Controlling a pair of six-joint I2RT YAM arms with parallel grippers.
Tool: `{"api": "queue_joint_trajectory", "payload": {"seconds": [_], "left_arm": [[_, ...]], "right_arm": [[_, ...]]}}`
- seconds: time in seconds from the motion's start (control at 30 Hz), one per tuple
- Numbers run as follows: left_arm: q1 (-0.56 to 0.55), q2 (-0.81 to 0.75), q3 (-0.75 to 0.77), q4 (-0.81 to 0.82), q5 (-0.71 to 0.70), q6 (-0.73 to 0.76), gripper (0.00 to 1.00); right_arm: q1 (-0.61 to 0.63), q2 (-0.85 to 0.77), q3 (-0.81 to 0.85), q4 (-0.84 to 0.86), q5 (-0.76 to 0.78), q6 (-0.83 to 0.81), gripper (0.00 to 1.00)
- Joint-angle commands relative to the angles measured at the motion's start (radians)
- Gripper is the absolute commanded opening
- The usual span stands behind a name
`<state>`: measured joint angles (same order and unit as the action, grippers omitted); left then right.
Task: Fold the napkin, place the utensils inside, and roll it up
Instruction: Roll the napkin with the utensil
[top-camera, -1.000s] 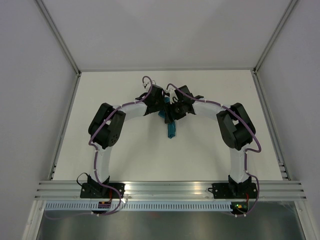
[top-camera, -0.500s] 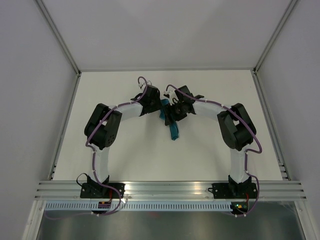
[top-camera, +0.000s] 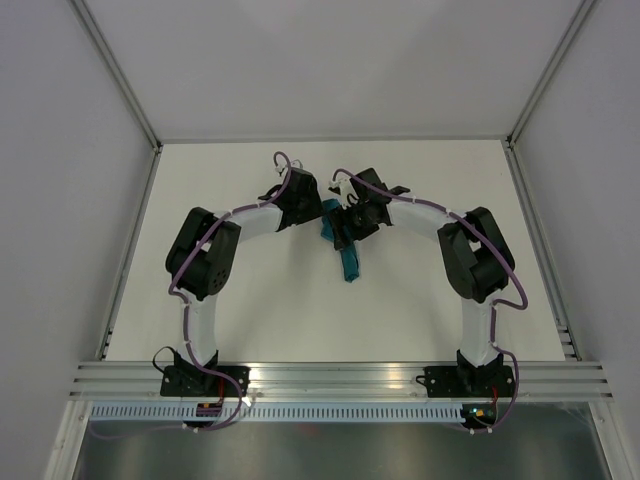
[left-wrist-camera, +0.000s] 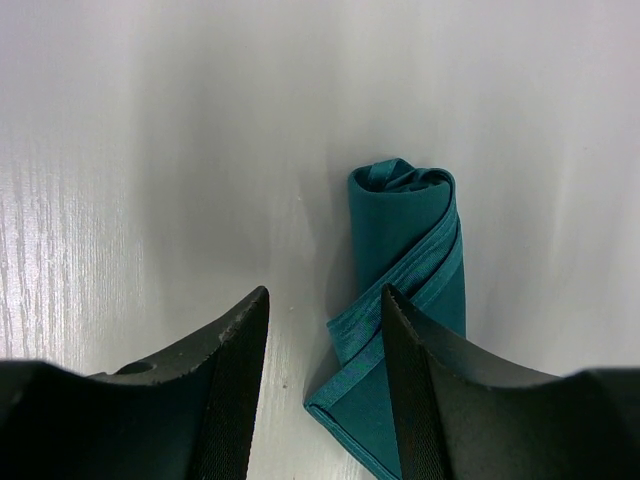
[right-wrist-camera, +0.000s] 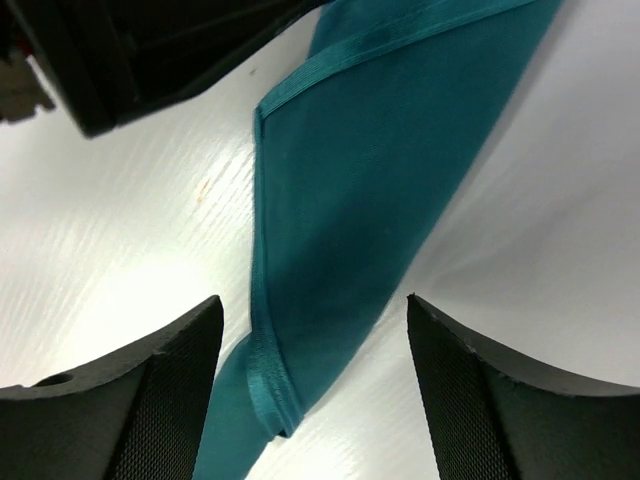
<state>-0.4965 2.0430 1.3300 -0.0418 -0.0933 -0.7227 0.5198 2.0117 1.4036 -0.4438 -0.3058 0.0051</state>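
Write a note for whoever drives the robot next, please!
The left gripper is open and empty, at the napkin's far end.
The right gripper is open and empty, over the napkin.
The napkin lies rolled on the table, between both grippers.
No utensils are in sight; whether they are inside the roll cannot be told.
Left to do: check the roll and its loose hem.

The table (top-camera: 250, 320) was white and a little shiny, with faint lines in its top. A teal-green napkin (top-camera: 347, 264) lay on it, rolled up into a long bundle. It sat near the middle, a bit toward the far side, pointing from far to near. One loose corner with a sewn edge lay flat on the table.
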Motion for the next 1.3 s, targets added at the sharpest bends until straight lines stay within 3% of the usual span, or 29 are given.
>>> {"api": "queue_joint_trajectory", "payload": {"seconds": [0.0, 0.23, 0.4, 0.57, 0.87, 1.27], "left_arm": [[0.007, -0.044, -0.011, 0.033, 0.026, -0.017, 0.54], [0.036, -0.083, -0.035, 0.033, 0.053, -0.041, 0.54], [0.082, -0.128, -0.054, 0.023, 0.078, -0.067, 0.54], [0.113, -0.201, -0.069, -0.003, 0.089, -0.073, 0.54], [0.171, -0.339, -0.135, -0.013, 0.113, -0.064, 0.54], [0.185, -0.377, -0.158, -0.02, 0.127, -0.044, 0.54]], "right_arm": [[-0.004, -0.053, 0.052, -0.021, 0.097, -0.03, 0.8], [0.012, -0.122, 0.043, -0.016, 0.16, -0.059, 0.81], [0.111, -0.183, -0.009, 0.004, 0.279, -0.097, 0.81], [0.238, -0.18, -0.038, 0.007, 0.467, -0.113, 0.8], [0.333, -0.111, -0.112, 0.105, 0.836, -0.181, 0.76], [0.359, -0.065, -0.166, 0.186, 0.925, -0.254, 0.72]]}}
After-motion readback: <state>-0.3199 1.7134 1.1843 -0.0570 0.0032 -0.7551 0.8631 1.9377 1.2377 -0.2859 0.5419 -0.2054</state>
